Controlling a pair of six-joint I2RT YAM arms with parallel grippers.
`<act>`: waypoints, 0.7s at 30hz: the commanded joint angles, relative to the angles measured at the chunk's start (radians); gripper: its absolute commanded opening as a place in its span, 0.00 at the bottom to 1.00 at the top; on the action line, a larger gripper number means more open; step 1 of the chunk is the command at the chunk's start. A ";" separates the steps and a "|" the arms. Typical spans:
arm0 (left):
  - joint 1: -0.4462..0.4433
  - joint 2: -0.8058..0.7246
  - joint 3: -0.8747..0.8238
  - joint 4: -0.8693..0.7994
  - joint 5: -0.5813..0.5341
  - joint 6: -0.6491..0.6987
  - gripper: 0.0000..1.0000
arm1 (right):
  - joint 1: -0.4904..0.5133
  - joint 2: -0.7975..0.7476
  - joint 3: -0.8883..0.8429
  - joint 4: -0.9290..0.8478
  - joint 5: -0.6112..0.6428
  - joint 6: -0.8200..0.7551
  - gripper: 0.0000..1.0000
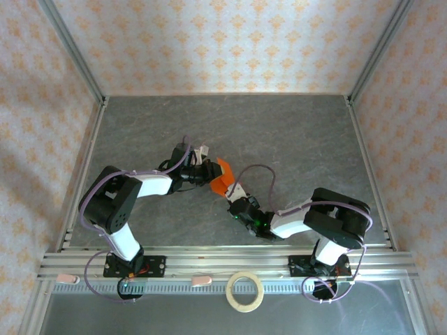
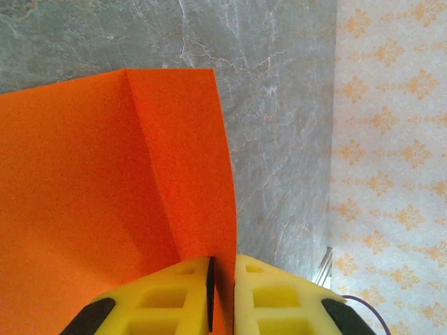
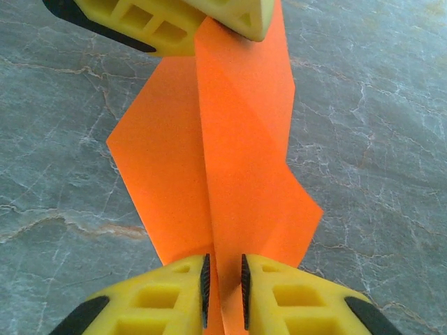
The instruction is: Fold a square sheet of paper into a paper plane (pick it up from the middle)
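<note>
I see the paper plane (image 1: 222, 178) as a bright orange folded piece near the middle of the surface (image 1: 293, 132), held by my left gripper. In the right wrist view the paper plane (image 3: 237, 160) runs as a long strip with a crease down its length and angled flaps spreading to either side. I cannot tell whether any part of it rests on the surface.

The left gripper (image 1: 208, 172) comes in from the left and pinches the paper's far end. In its own wrist view the left gripper (image 2: 223, 269) has its yellow fingers (image 2: 174, 293) drawn almost together with the orange sheet (image 2: 105, 209) clamped in the thin slot between them. I also see the left gripper (image 3: 204, 21) at the top of the right wrist view, biting the strip's upper end.

The right gripper (image 1: 233, 195) reaches in from the lower right around the near end without gripping it. Up close, the right gripper (image 3: 223, 279) has its fingers (image 3: 293, 300) part open, with the paper running down between them.

A pale tape ring (image 1: 245, 291) lies at the near edge, between the two arm bases and well apart from the paper. Patterned walls (image 1: 223, 42) enclose the grey marbled surface.
</note>
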State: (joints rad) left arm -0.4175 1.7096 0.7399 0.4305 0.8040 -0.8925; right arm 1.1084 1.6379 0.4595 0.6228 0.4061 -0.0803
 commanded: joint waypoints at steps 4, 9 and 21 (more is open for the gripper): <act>-0.005 -0.019 0.002 0.014 0.009 -0.008 0.15 | -0.012 0.020 0.006 0.022 0.011 -0.010 0.23; -0.006 -0.019 0.003 0.011 0.009 -0.007 0.15 | -0.014 0.018 0.001 0.032 0.011 -0.013 0.22; -0.006 -0.021 -0.001 0.010 0.005 -0.006 0.15 | -0.018 0.002 -0.013 0.046 -0.010 0.001 0.09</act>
State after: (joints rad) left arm -0.4175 1.7096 0.7399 0.4305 0.8036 -0.8925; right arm 1.0958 1.6478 0.4595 0.6453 0.3923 -0.0872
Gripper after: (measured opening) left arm 0.149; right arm 0.089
